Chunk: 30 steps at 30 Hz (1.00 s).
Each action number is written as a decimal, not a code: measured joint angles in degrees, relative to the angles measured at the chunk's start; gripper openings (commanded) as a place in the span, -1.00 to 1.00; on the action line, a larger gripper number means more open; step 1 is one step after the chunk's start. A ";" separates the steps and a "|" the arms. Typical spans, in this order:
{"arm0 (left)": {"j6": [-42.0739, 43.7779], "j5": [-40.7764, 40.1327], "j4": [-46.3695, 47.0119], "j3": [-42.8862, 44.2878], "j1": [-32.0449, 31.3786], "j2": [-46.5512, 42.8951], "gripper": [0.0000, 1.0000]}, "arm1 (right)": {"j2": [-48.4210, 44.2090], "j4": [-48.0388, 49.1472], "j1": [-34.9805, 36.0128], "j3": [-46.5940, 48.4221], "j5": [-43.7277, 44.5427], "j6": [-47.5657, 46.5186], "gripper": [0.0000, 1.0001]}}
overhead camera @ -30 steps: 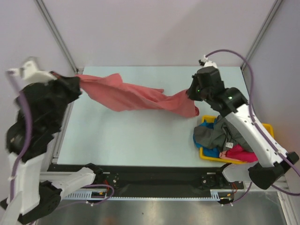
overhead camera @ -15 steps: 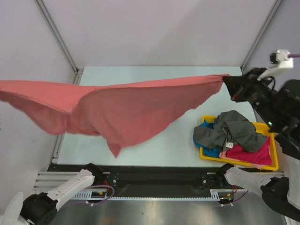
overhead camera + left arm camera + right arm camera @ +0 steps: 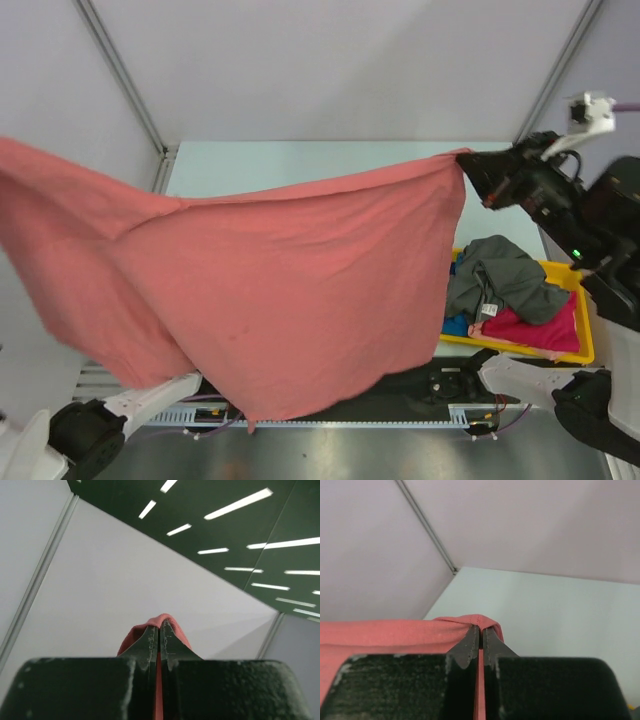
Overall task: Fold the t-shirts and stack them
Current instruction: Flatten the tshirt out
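Pale worktop (image 3: 300, 160), grey walls. Red tee (image 3: 280, 290) hangs spread above worktop, top edge running left-right across frame. Right claw (image 3: 480, 630) clamped on its right corner, left claw (image 3: 159, 627) on left corner, beyond frame's left edge. Other tees (image 3: 505, 275) in tray (image 3: 587, 335), lower right.

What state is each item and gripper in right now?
salmon-red cloth t-shirt: unfolded, spread in the air between both grippers.
left gripper: shut on one edge of it.
right gripper: shut on the opposite edge.
dark grey cloth t-shirt: crumpled, atop the tray's pile.
magenta-pink cloth t-shirt: crumpled in the tray.
bright blue cloth t-shirt: mostly hidden under the others.
yellow plastic tray: holding the unfolded shirts.
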 measured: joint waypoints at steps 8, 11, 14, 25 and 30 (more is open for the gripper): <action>6.23 -0.96 4.79 2.71 -0.07 16.02 -0.99 | 12.07 3.30 -0.13 0.72 4.20 -4.28 -1.00; 7.54 -0.94 3.67 2.25 -0.17 16.98 -0.99 | 13.33 2.32 -0.13 0.74 4.31 -5.40 -1.00; 7.87 -0.66 2.54 1.44 -0.24 13.55 -0.99 | 11.56 1.55 -0.13 1.49 3.15 -5.79 -1.00; 6.82 3.80 0.02 4.04 -0.44 -8.72 -0.99 | -5.01 3.02 -0.09 2.19 -12.52 -2.95 -1.00; 6.69 6.49 0.39 3.50 -0.37 -8.92 -0.99 | -6.95 4.98 -0.11 3.19 -16.24 -0.15 -1.00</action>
